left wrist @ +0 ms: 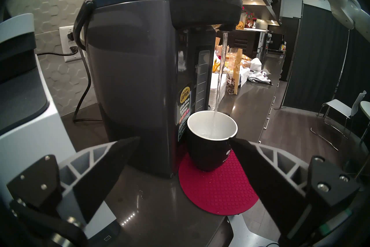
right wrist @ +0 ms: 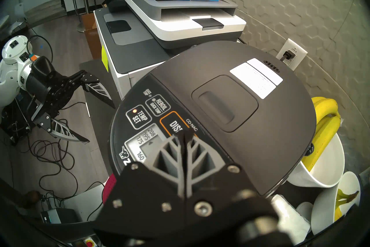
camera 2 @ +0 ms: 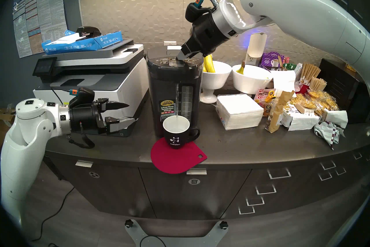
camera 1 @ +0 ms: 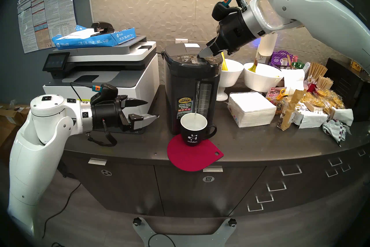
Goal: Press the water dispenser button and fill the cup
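The dark grey water dispenser (camera 1: pixel 186 88) (left wrist: pixel 130 70) stands mid-counter. My right gripper (camera 1: pixel 200 54) (right wrist: pixel 183 136) is shut, and its joined tips press down on the DISPENSE button (right wrist: pixel 174 125) on the top panel. A thin stream of water (camera 1: pixel 197 100) (left wrist: pixel 220 80) falls from the spout into the black cup (camera 1: pixel 193 132) (left wrist: pixel 208 148). The cup stands upright on a red mat (camera 1: pixel 192 156), with a little water in its white inside. My left gripper (camera 1: pixel 152 109) (left wrist: pixel 184 139) is open and empty, left of the dispenser and the cup.
A white and grey printer (camera 1: pixel 100 72) with a blue paper ream on top stands left of the dispenser. To the right are white bowls (camera 1: pixel 260 78) with bananas, a napkin stack (camera 1: pixel 251 109) and snack packets (camera 1: pixel 310 104). The mat overhangs the counter's front edge.
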Controlling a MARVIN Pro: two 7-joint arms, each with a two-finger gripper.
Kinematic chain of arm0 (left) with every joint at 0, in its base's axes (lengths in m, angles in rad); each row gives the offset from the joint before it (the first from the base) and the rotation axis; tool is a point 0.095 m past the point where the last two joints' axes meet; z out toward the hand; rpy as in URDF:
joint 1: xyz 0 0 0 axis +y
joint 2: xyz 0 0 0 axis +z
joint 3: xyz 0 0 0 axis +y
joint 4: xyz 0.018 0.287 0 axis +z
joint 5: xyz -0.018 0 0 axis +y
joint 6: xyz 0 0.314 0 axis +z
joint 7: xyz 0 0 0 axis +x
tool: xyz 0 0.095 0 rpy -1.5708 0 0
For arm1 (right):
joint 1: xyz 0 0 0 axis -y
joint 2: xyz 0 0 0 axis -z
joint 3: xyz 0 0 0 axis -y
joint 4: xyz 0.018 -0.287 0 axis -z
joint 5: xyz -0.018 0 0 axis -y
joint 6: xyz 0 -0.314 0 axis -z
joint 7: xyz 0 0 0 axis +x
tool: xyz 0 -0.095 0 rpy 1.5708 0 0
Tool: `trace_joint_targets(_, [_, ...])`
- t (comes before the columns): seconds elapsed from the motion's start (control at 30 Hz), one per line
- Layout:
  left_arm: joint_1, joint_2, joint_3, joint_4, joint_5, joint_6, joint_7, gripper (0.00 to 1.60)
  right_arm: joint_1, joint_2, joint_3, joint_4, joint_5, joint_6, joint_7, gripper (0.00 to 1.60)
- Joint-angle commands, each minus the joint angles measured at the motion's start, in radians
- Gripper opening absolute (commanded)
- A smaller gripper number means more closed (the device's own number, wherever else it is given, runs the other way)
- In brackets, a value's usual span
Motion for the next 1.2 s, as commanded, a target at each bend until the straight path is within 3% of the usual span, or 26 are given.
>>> trace_joint_targets(0.0, [-0.003,0.001,-0.005,-0.006,-0.001,-0.001,-0.001,1.60,-0.036,-0.012,-0.032,-0.018,0.005,0.014,-0.001,0.00])
trace_joint_targets(1.17, [-0.003,0.001,-0.005,-0.006,-0.001,-0.001,-0.001,1.60,-0.034,-0.014,-0.034,-0.017,-0.010,0.009,0.007,0.00])
